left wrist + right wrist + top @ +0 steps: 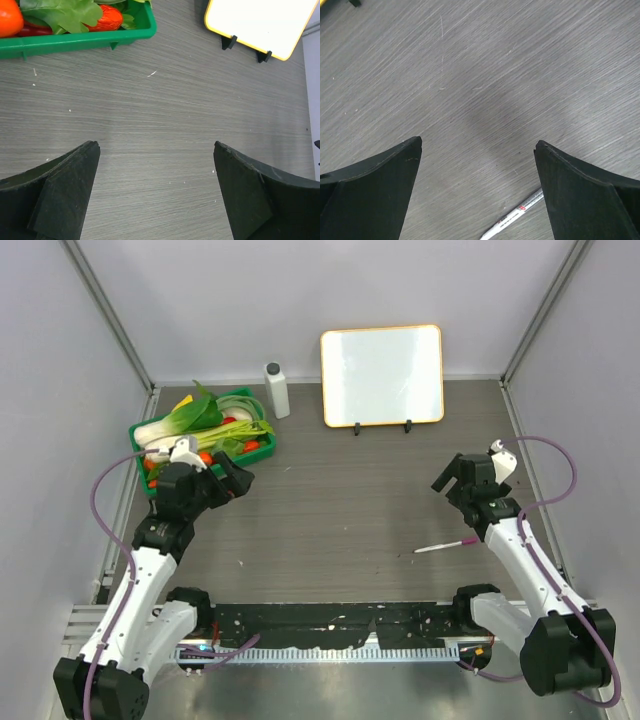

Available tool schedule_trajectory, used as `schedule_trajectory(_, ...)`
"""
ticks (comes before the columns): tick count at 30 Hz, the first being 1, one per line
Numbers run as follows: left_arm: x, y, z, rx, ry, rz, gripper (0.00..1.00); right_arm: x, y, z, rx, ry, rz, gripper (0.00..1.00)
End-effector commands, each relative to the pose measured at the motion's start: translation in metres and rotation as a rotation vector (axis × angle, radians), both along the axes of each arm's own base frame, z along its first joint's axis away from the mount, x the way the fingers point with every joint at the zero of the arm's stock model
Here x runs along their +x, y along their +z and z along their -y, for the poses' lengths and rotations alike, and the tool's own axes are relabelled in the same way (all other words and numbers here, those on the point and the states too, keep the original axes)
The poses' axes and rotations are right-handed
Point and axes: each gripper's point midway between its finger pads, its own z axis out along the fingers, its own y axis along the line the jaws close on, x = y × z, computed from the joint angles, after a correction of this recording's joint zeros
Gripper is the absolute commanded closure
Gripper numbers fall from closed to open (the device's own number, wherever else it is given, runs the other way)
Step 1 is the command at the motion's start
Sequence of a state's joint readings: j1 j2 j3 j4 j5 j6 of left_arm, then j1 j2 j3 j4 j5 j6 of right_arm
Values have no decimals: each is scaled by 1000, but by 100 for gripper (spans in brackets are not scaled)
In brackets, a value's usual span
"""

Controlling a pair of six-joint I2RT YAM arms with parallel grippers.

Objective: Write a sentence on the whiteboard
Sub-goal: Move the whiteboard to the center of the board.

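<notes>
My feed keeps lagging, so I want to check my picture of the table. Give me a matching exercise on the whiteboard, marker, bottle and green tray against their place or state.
Things:
1 whiteboard
2 marker
3 bottle
4 green tray

Places or states:
A lying flat, right side
B far left, filled with vegetables
C propped upright at the back, blank
D standing just left of the whiteboard

Pairs: 1-C, 2-A, 3-D, 4-B

whiteboard [265, 20] cropped, marker [517, 212] partly cut off
</notes>
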State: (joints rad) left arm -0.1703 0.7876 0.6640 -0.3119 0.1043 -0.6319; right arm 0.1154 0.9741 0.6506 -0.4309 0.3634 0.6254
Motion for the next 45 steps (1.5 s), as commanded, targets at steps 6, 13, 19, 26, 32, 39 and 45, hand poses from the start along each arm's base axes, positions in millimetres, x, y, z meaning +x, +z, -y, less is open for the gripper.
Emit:
schedule_trajectory(6, 2, -1, -2, 14, 11, -50, 0, 10, 3, -11, 24, 60, -58, 1)
schedule_trajectory(13, 4, -31, 22, -46, -96, -177, 0, 39, 18, -24, 7, 169, -56, 1)
schedule_trajectory(19, 8, -38, 30, -45, -128, -223, 0, 43, 33, -24, -25, 211, -21, 1)
schedule_trajectory(26, 7, -34, 57, 29, -176, -234, 0, 46, 16, -36, 21, 253, -40, 1)
schedule_trajectory(32, 22, -28, 94, 93, -223, -243, 0, 55, 7, -47, 59, 282, -27, 0)
schedule_trajectory(39, 53, -33, 151, 168, -322, -251, 0, 49, -3, -51, 64, 303, -39, 1)
schedule_trajectory(45, 89, -65, 207, 260, -377, -308, 0, 40, -4, -53, 72, 312, -33, 1)
